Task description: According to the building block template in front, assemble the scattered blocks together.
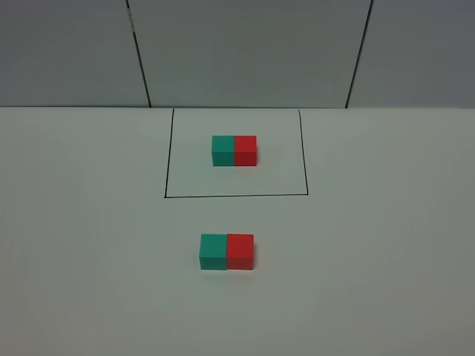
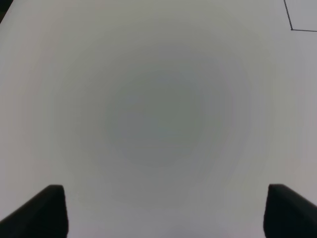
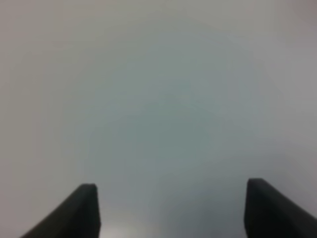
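Note:
Inside a thin black drawn rectangle (image 1: pixel 236 153) at the back of the table sits the building block template (image 1: pixel 234 150), a teal-green cube and a red cube joined in a row. Nearer the front, the scattered blocks lie side by side and touching: the teal-green cube (image 1: pixel 213 251) on the left, the red cube (image 1: pixel 240 251) on the right. Neither arm shows in the exterior high view. My left gripper (image 2: pixel 161 210) is open over bare table. My right gripper (image 3: pixel 171 208) is also open, with nothing between its fingers.
The white table (image 1: pixel 89 237) spreads wide on both sides of the blocks. Grey wall panels (image 1: pixel 245 52) with dark seams rise behind its far edge. A corner of the drawn rectangle (image 2: pixel 292 27) appears in the left wrist view.

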Action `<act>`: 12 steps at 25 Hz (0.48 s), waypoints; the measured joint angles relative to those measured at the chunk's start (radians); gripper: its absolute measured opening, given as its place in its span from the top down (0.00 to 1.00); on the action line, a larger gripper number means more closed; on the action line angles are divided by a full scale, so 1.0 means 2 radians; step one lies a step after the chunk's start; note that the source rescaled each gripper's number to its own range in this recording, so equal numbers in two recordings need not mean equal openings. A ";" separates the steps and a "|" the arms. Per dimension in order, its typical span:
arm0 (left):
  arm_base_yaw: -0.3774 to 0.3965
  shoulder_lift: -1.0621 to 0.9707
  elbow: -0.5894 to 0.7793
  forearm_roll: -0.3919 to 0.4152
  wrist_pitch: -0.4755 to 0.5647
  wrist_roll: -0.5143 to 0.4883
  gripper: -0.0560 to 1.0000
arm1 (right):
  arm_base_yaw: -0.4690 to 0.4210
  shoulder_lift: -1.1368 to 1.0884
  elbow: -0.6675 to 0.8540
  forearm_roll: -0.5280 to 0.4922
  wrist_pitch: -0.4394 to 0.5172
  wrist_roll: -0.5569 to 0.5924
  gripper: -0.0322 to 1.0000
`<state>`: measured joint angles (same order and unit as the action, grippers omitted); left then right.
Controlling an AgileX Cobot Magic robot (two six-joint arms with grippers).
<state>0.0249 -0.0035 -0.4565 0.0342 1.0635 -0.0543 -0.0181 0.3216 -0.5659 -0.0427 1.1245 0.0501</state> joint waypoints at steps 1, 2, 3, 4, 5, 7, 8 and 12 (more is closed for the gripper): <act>0.000 0.000 0.000 0.000 0.000 0.000 0.08 | 0.000 -0.004 0.003 0.000 -0.001 0.002 0.26; 0.000 0.000 0.000 0.000 0.000 0.000 0.08 | 0.000 -0.009 0.007 0.000 -0.002 0.003 0.27; 0.000 0.000 0.000 0.000 0.000 0.000 0.08 | 0.000 -0.013 0.010 0.000 -0.002 0.004 0.27; 0.000 0.000 0.000 0.000 0.000 0.000 0.08 | 0.000 -0.016 0.011 0.000 -0.002 0.004 0.27; 0.000 0.000 0.000 0.000 0.000 0.000 0.08 | 0.000 -0.018 0.011 0.000 -0.002 0.004 0.27; 0.000 0.000 0.000 0.000 0.000 0.000 0.08 | 0.000 -0.019 0.011 0.000 -0.004 0.004 0.28; 0.000 0.000 0.000 0.000 0.000 0.000 0.08 | 0.000 -0.019 0.011 0.000 -0.006 0.005 0.28; 0.000 0.000 0.000 0.000 0.000 0.000 0.08 | 0.000 -0.021 0.011 -0.001 -0.016 0.009 0.28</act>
<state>0.0249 -0.0035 -0.4565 0.0342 1.0635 -0.0543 -0.0181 0.2806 -0.5431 -0.0439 1.0918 0.0677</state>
